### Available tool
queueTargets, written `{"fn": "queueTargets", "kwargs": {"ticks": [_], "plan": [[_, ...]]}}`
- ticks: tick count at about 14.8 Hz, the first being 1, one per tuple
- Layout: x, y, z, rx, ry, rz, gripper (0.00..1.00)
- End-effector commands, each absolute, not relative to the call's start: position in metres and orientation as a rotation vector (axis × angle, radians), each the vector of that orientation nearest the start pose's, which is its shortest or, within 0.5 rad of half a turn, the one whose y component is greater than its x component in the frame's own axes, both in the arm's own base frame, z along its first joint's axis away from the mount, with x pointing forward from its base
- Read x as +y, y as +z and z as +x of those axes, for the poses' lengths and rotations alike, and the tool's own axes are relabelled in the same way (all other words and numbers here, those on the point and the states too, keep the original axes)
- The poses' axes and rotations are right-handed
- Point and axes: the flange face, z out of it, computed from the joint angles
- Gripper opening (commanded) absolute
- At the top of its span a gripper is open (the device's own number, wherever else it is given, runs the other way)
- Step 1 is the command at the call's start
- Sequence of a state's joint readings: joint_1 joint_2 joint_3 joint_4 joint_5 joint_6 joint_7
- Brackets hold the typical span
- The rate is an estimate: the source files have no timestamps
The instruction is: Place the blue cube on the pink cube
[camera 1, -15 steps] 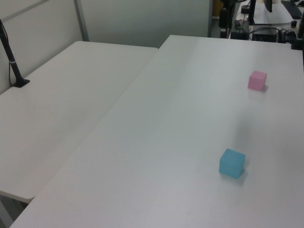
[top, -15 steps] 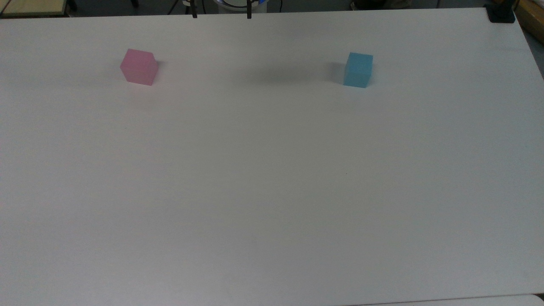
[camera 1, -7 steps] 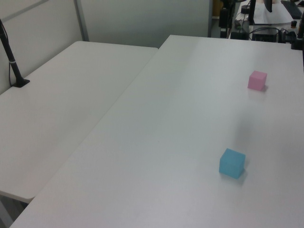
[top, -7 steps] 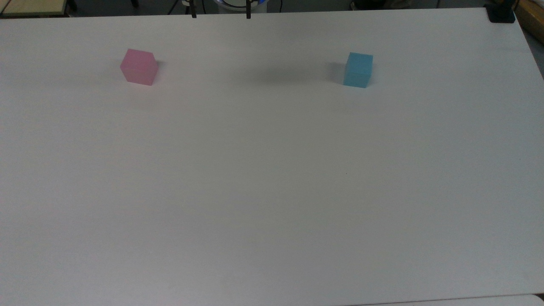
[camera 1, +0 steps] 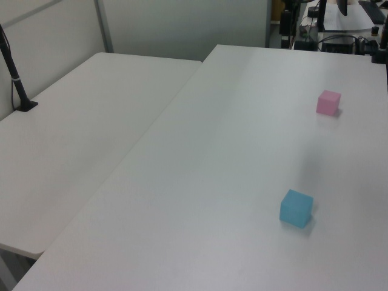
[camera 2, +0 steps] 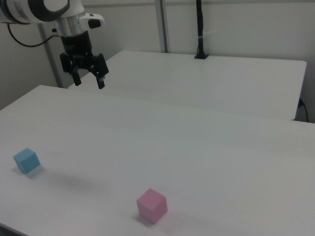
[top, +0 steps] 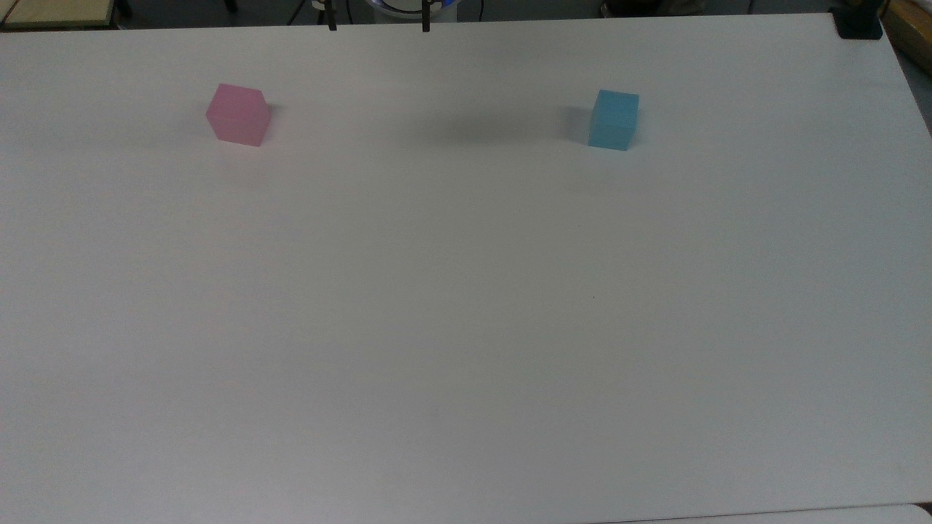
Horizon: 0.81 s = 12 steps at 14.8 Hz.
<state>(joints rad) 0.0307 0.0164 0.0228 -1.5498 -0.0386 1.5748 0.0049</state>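
The blue cube [top: 614, 120] rests on the white table [top: 466, 306] toward the top view's right; it is also the blue cube [camera 1: 296, 208] in the left view and the blue cube [camera 2: 26, 160] at the right view's left. The pink cube [top: 239, 115] sits apart from it at the top view's left, seen as the pink cube [camera 1: 328, 102] and the pink cube [camera 2: 151, 205]. My gripper [camera 2: 89, 82] hangs open high above the table, well above both cubes, with nothing between its fingers; its fingertips [top: 333, 26] peek in at the top view's upper edge.
A second white table [camera 1: 79, 133] adjoins at the left view's left, with a black post [camera 1: 15, 79] clamped to it. A black clamp [top: 858, 25] sits at the top view's upper right corner. Cables and equipment [camera 1: 321, 30] stand beyond the table's far end.
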Motion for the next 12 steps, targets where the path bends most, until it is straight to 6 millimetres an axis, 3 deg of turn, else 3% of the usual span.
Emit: {"fn": "queueTargets", "kwargs": {"ticks": [1, 4, 7, 11, 12], "plan": [[0.028, 0.630, 0.554, -0.084, 0.002, -3.159, 1.00], [0.032, 0.630, 0.554, -0.084, 0.004, -3.156, 1.00], [0.054, 0.634, 0.549, -0.065, -0.004, -3.135, 1.00], [0.126, 0.646, 0.529, -0.010, -0.033, -3.131, 1.00], [0.158, 0.650, 0.518, -0.003, -0.044, -3.130, 1.00]]}}
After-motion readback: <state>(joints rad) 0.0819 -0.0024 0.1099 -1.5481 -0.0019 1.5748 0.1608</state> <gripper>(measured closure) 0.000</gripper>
